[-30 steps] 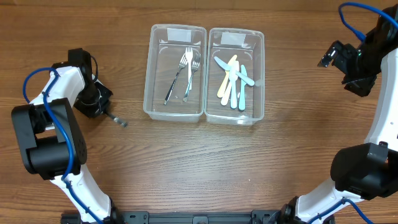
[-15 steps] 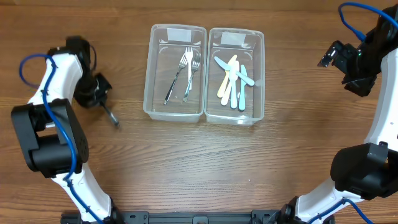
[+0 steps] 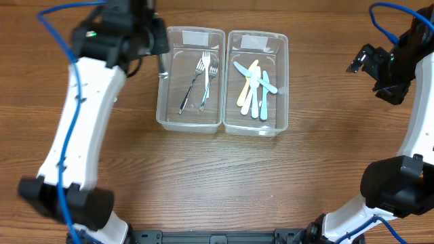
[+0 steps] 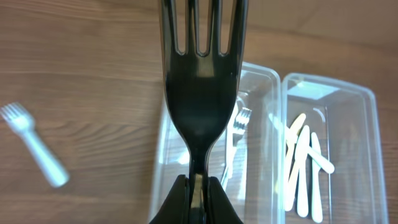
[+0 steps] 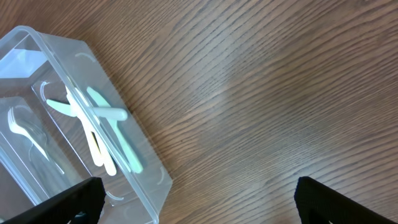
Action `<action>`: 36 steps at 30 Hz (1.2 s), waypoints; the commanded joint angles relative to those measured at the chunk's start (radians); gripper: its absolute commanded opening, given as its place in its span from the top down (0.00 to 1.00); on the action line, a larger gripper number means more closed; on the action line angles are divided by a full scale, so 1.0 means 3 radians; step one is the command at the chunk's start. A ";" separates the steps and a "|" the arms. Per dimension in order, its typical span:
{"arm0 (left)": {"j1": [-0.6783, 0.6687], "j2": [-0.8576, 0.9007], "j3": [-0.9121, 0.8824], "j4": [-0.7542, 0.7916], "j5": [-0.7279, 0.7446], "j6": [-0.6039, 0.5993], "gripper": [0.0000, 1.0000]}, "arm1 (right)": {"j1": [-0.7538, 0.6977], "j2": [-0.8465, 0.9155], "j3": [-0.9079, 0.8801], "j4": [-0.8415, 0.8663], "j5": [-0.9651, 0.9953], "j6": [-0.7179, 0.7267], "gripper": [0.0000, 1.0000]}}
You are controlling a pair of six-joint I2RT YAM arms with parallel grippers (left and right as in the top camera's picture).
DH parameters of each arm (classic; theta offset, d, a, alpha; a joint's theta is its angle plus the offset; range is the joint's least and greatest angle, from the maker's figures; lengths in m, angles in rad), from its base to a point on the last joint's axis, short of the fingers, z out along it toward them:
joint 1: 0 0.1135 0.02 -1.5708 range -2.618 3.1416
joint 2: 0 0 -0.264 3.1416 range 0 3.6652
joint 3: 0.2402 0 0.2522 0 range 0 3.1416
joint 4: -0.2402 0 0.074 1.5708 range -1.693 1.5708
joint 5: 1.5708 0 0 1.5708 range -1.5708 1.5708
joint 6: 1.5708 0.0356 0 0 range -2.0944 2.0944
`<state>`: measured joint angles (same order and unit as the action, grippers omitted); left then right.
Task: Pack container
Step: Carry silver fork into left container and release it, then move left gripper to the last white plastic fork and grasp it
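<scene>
Lifted off the surface since a second ago, the silver fork (image 4: 203,99) now hangs over the fork container's (image 3: 160,102) left wall, its handle pinched in the left hand (image 4: 198,193). It looks light, stiff and slick, so the handle is the sensible hold. The right hand (image 5: 199,202) is spread wide, well clear of that container.

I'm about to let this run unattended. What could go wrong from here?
1. The silver fork hangs above the left wall of the forks container; released here, it might hit the rim and land outside.
2. The left claw pinches the handle only near the neck, so the fork may swing.
3. A pale fork lies on the table and might be missed.
</scene>
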<state>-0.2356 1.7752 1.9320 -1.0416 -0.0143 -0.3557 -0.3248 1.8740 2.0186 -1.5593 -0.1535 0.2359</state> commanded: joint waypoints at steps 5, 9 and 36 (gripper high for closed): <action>-0.0079 0.1055 -0.0111 0.0160 0.0070 -0.0005 0.96 | 0.0019 -0.0031 0.0009 0.0004 -0.0019 0.0015 0.00; -0.0036 0.1113 -0.0056 0.0164 0.0217 0.0131 0.96 | 0.0019 -0.0031 0.0009 0.0004 -0.0019 0.0015 0.00; 0.1213 0.1607 0.0506 -0.0913 -0.0231 -0.0314 0.30 | 0.0019 -0.0031 0.0009 0.0009 -0.0019 0.0015 0.00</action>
<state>0.0940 2.1555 2.1044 -1.3197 -0.1623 -0.3931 -0.3248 1.8740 2.0186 -1.5600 -0.1535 0.2356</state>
